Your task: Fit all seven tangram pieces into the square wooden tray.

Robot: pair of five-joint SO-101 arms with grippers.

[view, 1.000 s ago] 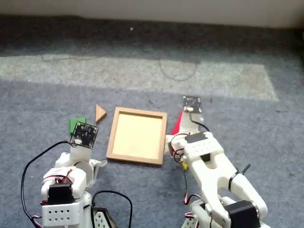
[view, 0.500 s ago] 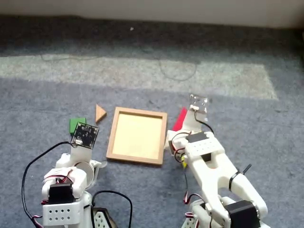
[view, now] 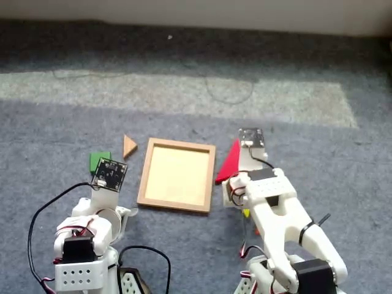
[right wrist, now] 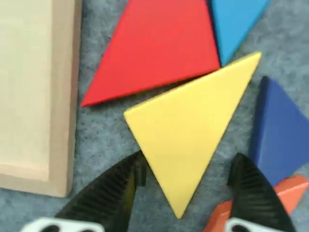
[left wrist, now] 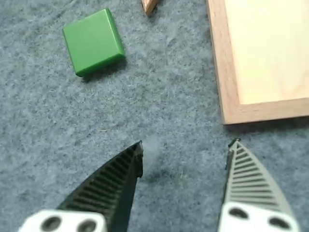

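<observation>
The square wooden tray [view: 144, 179] lies empty between the arms, and its rim [left wrist: 219, 63] is also in the left wrist view. My left gripper [left wrist: 186, 154] hangs open over bare carpet, near the tray's corner. A green square [left wrist: 93, 42] and the tip of a small wooden triangle [left wrist: 148, 5] lie beyond it. My right gripper [right wrist: 188, 166] is open, its fingers on either side of the pointed corner of a yellow triangle [right wrist: 188, 121] without touching it. A red triangle [right wrist: 154, 53] lies against the yellow one, beside the tray rim [right wrist: 65, 96].
A light blue piece [right wrist: 234, 19], a dark blue piece [right wrist: 277, 135] and an orange piece [right wrist: 227, 215] crowd around the yellow triangle. In the high view the green square [view: 99, 160] and the wooden triangle [view: 128, 146] lie left of the tray. A thin cable loops on the carpet farther back.
The right arm swung slightly right, uncovering more of the red triangle. The left arm has not moved.
</observation>
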